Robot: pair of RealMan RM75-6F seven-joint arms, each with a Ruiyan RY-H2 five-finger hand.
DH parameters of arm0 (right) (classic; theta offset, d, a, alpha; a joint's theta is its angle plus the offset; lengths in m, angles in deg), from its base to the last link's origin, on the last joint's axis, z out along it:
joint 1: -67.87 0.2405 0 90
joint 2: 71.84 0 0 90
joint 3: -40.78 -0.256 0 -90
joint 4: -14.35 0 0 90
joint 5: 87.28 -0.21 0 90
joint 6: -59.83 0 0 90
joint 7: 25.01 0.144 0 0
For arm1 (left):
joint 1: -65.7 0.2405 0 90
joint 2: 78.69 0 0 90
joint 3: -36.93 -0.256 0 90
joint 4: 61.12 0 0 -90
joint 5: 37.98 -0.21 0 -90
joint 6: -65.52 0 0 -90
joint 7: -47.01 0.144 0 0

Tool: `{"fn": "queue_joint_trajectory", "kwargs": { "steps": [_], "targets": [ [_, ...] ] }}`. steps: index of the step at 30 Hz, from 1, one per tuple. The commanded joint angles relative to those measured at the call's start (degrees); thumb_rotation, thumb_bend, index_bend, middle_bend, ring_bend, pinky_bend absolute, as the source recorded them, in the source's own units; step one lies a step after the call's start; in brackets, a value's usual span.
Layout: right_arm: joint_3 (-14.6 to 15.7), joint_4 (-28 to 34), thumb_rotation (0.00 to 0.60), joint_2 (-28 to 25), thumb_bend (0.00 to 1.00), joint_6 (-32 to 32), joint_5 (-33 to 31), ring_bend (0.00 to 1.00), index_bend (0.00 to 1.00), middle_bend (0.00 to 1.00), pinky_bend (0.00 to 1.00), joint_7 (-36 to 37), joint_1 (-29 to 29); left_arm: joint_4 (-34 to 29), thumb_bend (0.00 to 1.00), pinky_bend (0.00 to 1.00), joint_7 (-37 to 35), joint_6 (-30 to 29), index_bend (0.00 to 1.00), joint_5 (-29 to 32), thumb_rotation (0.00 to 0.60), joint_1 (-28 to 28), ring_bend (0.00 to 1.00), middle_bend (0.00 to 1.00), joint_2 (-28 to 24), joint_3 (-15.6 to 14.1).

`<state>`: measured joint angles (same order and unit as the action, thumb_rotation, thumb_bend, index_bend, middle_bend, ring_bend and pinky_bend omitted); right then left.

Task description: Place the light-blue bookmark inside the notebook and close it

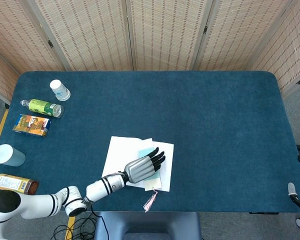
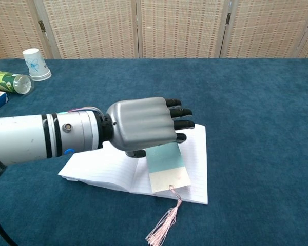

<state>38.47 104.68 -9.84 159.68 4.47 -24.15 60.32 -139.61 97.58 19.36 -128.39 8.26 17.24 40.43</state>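
Observation:
An open white notebook (image 1: 121, 152) (image 2: 97, 166) lies near the table's front edge. My left hand (image 1: 142, 169) (image 2: 143, 125) hovers palm down over its right page. It pinches the light-blue bookmark (image 2: 167, 161) (image 1: 152, 183) between thumb and fingers. The bookmark's lower part lies flat on the right page beside the spine. Its pink tassel (image 2: 164, 228) (image 1: 150, 200) hangs past the notebook's near edge. At the right edge of the head view, only a sliver of my right hand (image 1: 299, 192) shows, above table level.
Along the table's left side stand a paper cup (image 1: 60, 90) (image 2: 33, 64), a lying green bottle (image 1: 42, 107) (image 2: 7, 82), a snack box (image 1: 31, 125), a pale-blue bottle (image 1: 7, 155) and an amber bottle (image 1: 12, 184). Folding screens close the back.

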Motion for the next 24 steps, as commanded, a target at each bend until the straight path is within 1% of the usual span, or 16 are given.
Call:
{"fn": "queue_joint_trajectory", "kwargs": {
  "steps": [1, 6, 11, 15, 20, 22, 24],
  "targets": [
    [0.0, 0.0, 0.6, 0.0, 0.39, 0.1, 0.0, 0.15, 0.03, 0.19, 0.16, 0.0, -0.1, 0.5, 0.3, 0.16, -0.5, -0.3, 0.36, -0.9, 0.6, -0.2, 0.08, 0.13, -0.2, -0.6],
    [0.1, 0.0, 0.6, 0.3, 0.39, 0.4, 0.1, 0.15, 0.03, 0.19, 0.16, -0.1, -0.4, 1.7, 0.3, 0.16, -1.6, -0.7, 0.34, -2.4, 0.6, -0.6, 0.08, 0.13, -0.2, -1.4],
    [0.2, 0.0, 0.6, 0.3, 0.39, 0.7, 0.1, 0.15, 0.03, 0.19, 0.16, -0.2, -0.7, 2.5, 0.3, 0.16, -2.1, -0.7, 0.33, -2.9, 0.6, -1.0, 0.08, 0.13, 0.4, -1.5],
    [0.1, 0.0, 0.6, 0.2, 0.39, 0.9, 0.2, 0.15, 0.03, 0.19, 0.16, -0.2, -0.8, 2.5, 0.3, 0.16, -0.7, -0.5, 0.29, -2.2, 0.6, -0.9, 0.07, 0.11, 0.6, -1.2],
    [0.1, -0.1, 0.6, 0.2, 0.39, 1.0, 0.3, 0.15, 0.03, 0.19, 0.16, 0.0, -0.9, -0.1, 0.3, 0.16, -0.1, -0.6, 0.12, 0.4, 0.6, 0.4, 0.05, 0.09, -0.8, -0.8],
    [0.1, -0.1, 0.6, 0.2, 0.39, 1.0, 0.5, 0.15, 0.03, 0.19, 0.16, 0.0, -0.8, -1.5, 0.3, 0.16, -0.4, -1.1, 0.07, 1.6, 0.6, 1.1, 0.05, 0.08, -1.6, -0.6],
    [0.1, -0.1, 0.6, 0.3, 0.39, 1.0, 0.8, 0.15, 0.03, 0.19, 0.16, 0.0, -0.7, -3.1, 0.3, 0.16, -1.2, -1.8, 0.04, 2.6, 0.6, 1.9, 0.05, 0.08, -2.6, -0.3]
  ]
}}
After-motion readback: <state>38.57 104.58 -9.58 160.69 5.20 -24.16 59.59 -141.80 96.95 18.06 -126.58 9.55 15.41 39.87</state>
